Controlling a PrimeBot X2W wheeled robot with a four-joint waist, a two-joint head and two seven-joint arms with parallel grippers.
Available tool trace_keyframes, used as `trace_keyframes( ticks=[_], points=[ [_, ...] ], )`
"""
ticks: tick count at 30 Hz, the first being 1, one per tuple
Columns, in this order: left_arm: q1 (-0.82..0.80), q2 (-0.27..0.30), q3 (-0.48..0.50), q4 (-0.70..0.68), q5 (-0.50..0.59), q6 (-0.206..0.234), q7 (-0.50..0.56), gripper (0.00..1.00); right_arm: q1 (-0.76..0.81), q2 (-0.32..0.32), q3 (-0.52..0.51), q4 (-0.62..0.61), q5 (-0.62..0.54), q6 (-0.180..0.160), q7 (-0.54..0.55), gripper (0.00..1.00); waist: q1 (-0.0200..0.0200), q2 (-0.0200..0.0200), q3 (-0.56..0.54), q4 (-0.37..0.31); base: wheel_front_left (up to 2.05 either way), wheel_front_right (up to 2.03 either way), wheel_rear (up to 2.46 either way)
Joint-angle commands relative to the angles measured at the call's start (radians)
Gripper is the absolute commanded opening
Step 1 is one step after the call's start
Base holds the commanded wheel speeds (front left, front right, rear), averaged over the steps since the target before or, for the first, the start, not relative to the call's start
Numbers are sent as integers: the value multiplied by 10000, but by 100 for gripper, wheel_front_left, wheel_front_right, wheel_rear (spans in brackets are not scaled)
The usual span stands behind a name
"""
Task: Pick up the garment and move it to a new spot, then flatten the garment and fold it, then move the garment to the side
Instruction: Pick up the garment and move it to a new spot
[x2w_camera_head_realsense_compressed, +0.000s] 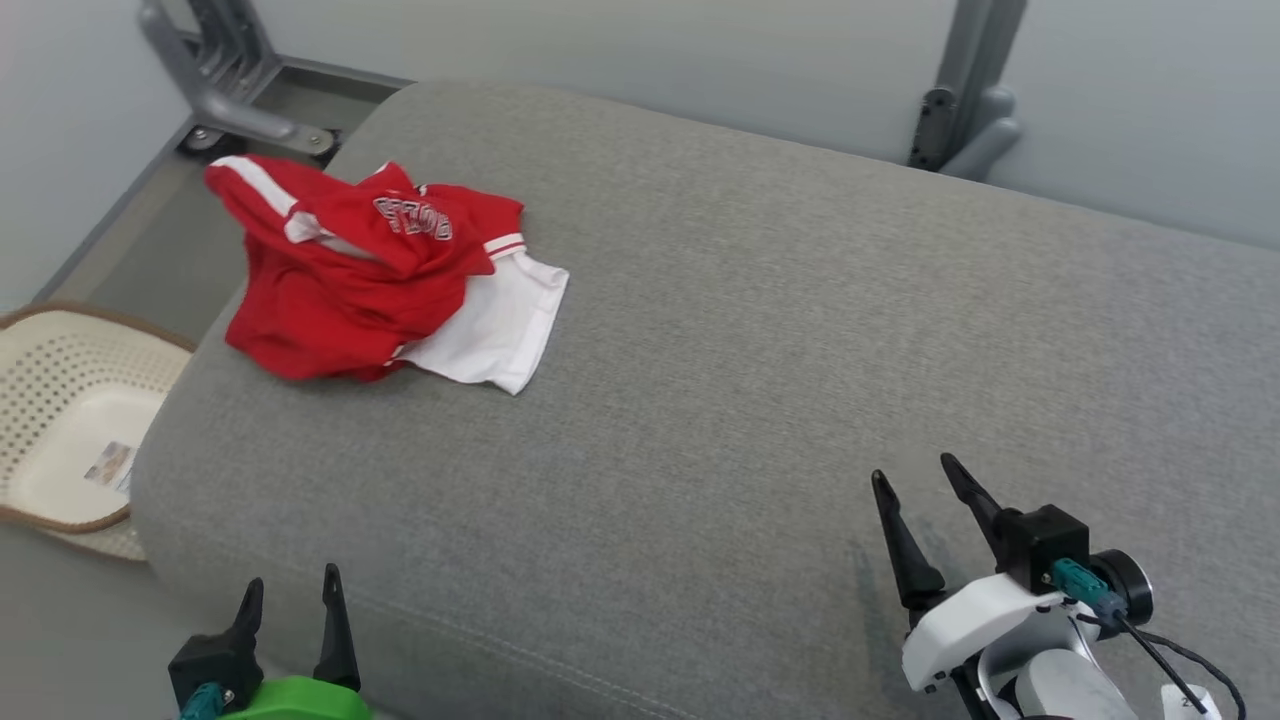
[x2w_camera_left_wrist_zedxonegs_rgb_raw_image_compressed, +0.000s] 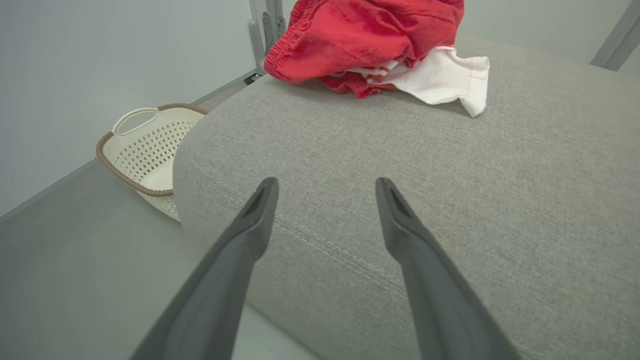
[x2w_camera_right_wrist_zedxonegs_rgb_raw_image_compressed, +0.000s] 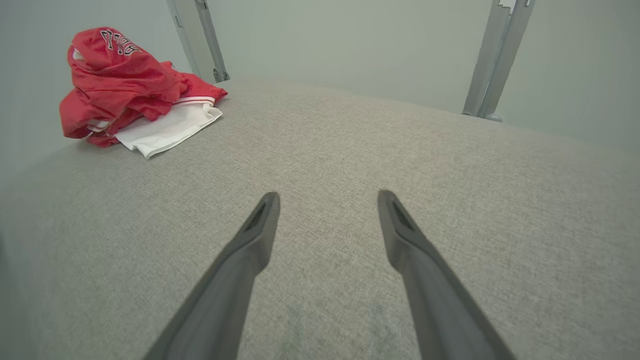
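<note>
The garment (x2w_camera_head_realsense_compressed: 350, 270) is a crumpled red piece with white lettering and a white part sticking out at its right, heaped at the far left corner of a grey cushioned surface (x2w_camera_head_realsense_compressed: 760, 330). In the left wrist view the garment (x2w_camera_left_wrist_zedxonegs_rgb_raw_image_compressed: 365, 45) lies straight ahead, well beyond the fingertips. The right wrist view has the garment (x2w_camera_right_wrist_zedxonegs_rgb_raw_image_compressed: 125, 95) far off to the upper left. My left gripper (x2w_camera_head_realsense_compressed: 292, 590) hovers open and empty at the cushion's near left edge. My right gripper (x2w_camera_head_realsense_compressed: 917, 478) is open and empty over the cushion's near right part.
A cream perforated basket (x2w_camera_head_realsense_compressed: 60, 420) with a brown rim stands on the floor left of the cushion, its rim (x2w_camera_left_wrist_zedxonegs_rgb_raw_image_compressed: 125, 175) close to the cushion's corner. Grey metal frame legs (x2w_camera_head_realsense_compressed: 965, 90) rise at the back against a pale wall. Bare grey cushion stretches right of the garment.
</note>
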Motion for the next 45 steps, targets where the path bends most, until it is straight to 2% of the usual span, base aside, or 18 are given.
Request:
trace_keyframes(
  ticks=[1,6,12,18,22,25,28,29,36,39,45],
  points=[
    [111,17,84,-24,-104,80,-9,100,-217,-37,163,60,57,-6,-32,100,0,0,211,1430,0,0,0],
    [273,12,150,-126,-547,-101,-9,100,-554,-91,655,304,255,-8,-32,100,0,0,376,1500,0,0,0],
    [-69,10,47,89,-835,-392,-9,100,-453,-242,727,299,357,-8,-32,100,0,0,426,1440,0,0,0],
    [-1028,28,295,337,-772,-680,-9,100,-415,-556,752,190,257,-8,-32,100,0,0,839,784,0,0,0],
    [-2152,463,487,527,-819,-807,-9,100,-557,-769,724,53,319,-8,-32,100,0,0,1207,282,0,0,0],
    [-3061,925,110,807,-1044,-828,-9,100,-646,-922,807,-136,278,-8,-32,100,0,0,1509,-94,0,0,0],
    [-3943,1489,-628,1076,-1790,-828,-9,100,-766,-1125,730,-312,366,-8,-32,100,0,0,1848,-381,0,0,0],
    [-3943,1489,-628,1076,-1790,-828,-9,100,-766,-1125,730,-312,366,-8,-32,100,0,0,1848,-381,0,0,0],
    [-5479,2515,-1655,2203,-3850,-827,-9,100,-965,-1538,702,-581,371,-8,-32,100,0,0,2649,-983,0,0,0],
    [-5885,2768,-2175,2508,-4508,-828,-7,100,-997,-1697,578,-634,375,-8,-32,100,0,0,2906,-1130,0,0,0],
    [-6609,3158,-2295,3558,-5206,-818,-6,100,-1022,-1884,455,-689,391,-8,-31,100,0,0,3264,-1337,0,0,0]
  ],
)
